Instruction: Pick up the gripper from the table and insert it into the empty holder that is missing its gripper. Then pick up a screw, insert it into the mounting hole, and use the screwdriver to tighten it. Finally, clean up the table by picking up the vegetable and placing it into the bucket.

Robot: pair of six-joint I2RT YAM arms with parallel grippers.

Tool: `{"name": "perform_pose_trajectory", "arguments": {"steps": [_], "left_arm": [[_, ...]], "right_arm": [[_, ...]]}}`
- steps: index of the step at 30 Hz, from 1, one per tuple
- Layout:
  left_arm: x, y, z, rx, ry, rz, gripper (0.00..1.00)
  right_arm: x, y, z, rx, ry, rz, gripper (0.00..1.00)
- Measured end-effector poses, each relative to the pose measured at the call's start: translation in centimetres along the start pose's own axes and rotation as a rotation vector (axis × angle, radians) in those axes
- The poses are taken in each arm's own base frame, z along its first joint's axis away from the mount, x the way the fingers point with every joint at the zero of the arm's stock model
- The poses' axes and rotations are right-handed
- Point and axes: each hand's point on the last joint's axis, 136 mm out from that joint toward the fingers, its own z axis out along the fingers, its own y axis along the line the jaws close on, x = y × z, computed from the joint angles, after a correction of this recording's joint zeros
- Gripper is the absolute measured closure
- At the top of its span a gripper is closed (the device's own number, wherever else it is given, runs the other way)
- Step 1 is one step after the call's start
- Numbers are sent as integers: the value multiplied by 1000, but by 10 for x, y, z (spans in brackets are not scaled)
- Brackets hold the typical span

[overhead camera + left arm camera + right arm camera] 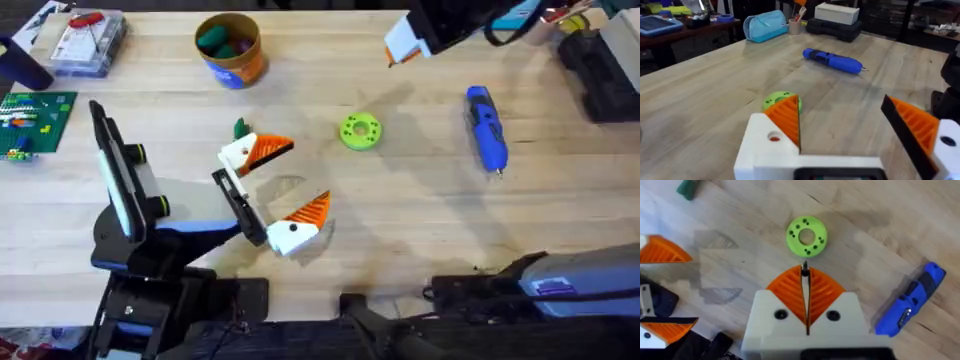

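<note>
Screw held over green disc; insertion pending.

The right pincer (805, 275) is seen pressed together, with a small dark pin, judged to be the screw (805, 269), nipped at its tips. The green disc (806, 236), ringed with holes, lies on the desk (420, 210) just beyond those tips. The left pincer (278, 188) is held wide apart, near the disc. The screwdriver (487, 128) lies flat on the far side of the disc from the left pincer, and the bucket (230, 48) stands well away from it. It is advised that the screw be kept upright, centred over one hole, and lowered slowly before release.
</note>
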Motion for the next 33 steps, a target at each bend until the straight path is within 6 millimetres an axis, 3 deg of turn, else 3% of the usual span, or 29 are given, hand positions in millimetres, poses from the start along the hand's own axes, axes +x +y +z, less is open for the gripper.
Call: {"name": "perform_pose_trajectory", "arguments": {"steps": [12,27,33], "left_arm": [[0,0,0,0,0,0,9],[0,0,0,0,0,0,9],[0,0,0,0,0,0,9]], "right_arm": [[-3,46,1,-72,-9,-130,998],[-42,99,5,-168,-52,-275,998],[-43,127,0,-213,-71,-368,998]]}}
